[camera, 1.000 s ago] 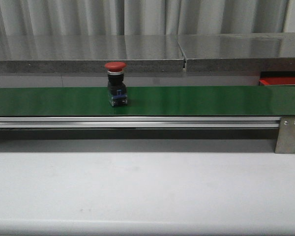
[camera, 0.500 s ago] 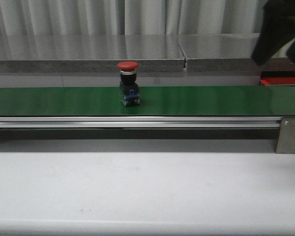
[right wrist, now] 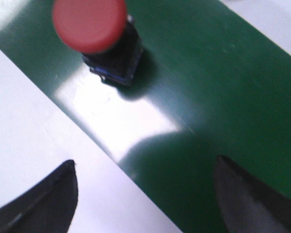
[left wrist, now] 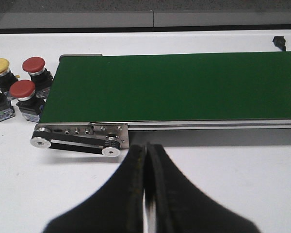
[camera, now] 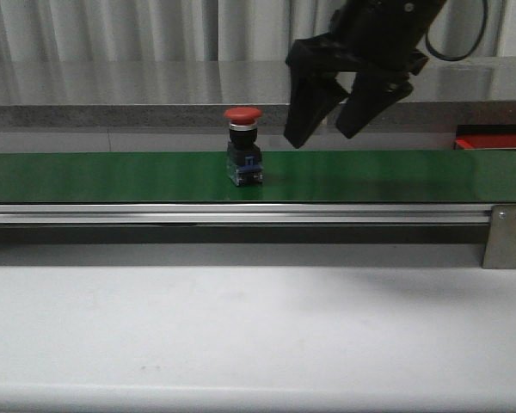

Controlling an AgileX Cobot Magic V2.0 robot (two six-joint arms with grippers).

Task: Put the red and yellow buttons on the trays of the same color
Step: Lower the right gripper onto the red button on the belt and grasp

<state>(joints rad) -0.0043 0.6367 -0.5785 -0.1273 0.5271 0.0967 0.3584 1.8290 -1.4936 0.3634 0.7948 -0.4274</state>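
Front view: red button [camera: 243, 148] stands upright on the green belt [camera: 112, 176]; the right gripper [camera: 325, 136] hangs just beside it, above the belt, jaws spread, holding nothing.
Left wrist view: left gripper [left wrist: 146, 160] is clenched, empty, over the white table [left wrist: 223, 160].
Right wrist view: the button [right wrist: 94, 34] is well apart from the fingertips [right wrist: 237, 189].

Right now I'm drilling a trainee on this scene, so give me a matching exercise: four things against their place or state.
Things:
1. red button
2. right claw
3. left claw
4. red tray

Place or state:
A. shut, over the white table
B. upright on the green belt
C. open, above the belt
D. behind the belt's right end

Pairs: 1-B, 2-C, 3-A, 4-D
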